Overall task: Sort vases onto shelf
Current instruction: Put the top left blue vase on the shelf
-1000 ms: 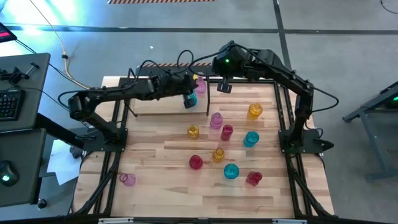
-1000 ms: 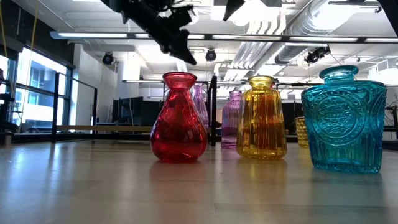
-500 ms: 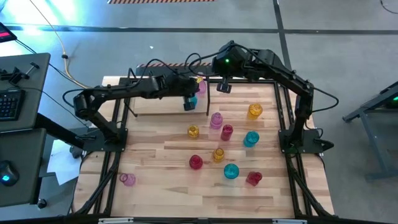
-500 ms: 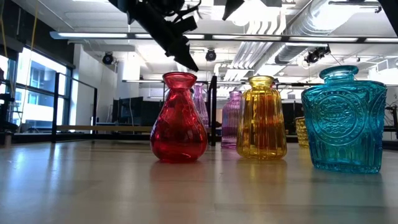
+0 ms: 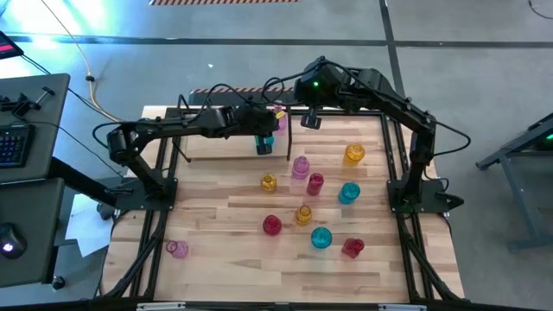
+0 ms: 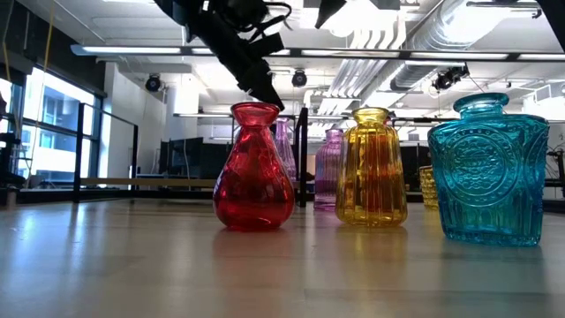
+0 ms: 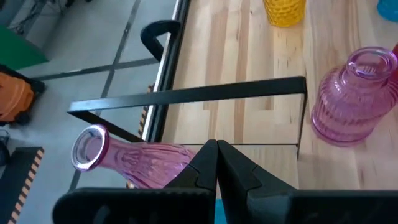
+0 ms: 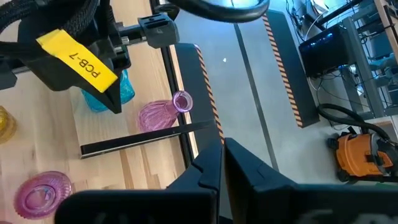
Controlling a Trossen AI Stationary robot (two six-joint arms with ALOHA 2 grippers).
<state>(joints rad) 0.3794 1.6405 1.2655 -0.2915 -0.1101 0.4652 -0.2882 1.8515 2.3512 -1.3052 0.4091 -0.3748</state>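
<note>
The shelf (image 5: 216, 147), black rods over a pale plank, stands at the table's far side. On its right end stand a cyan vase (image 5: 263, 143) and a tall pink vase (image 5: 278, 118), the pink one also in the left wrist view (image 7: 146, 165). My left gripper (image 5: 263, 131) is shut and slants down just above the cyan vase (image 8: 99, 96). Whether it touches the vase does not show. My right gripper (image 5: 311, 121) hangs shut, high over the shelf's right end (image 8: 143, 142).
Several vases stand loose on the tabletop: yellow (image 5: 354, 154), pink (image 5: 300, 166), red (image 5: 314, 182), cyan (image 5: 349, 193) and others nearer the front, with one pink vase (image 5: 177, 250) at the near left. The shelf's left part is bare plank.
My left gripper has sunk a little toward the cyan vase and shifted slightly toward the table's right edge, rolling its wrist as it went. Its fingers have stayed shut. The vases have not moved.
</note>
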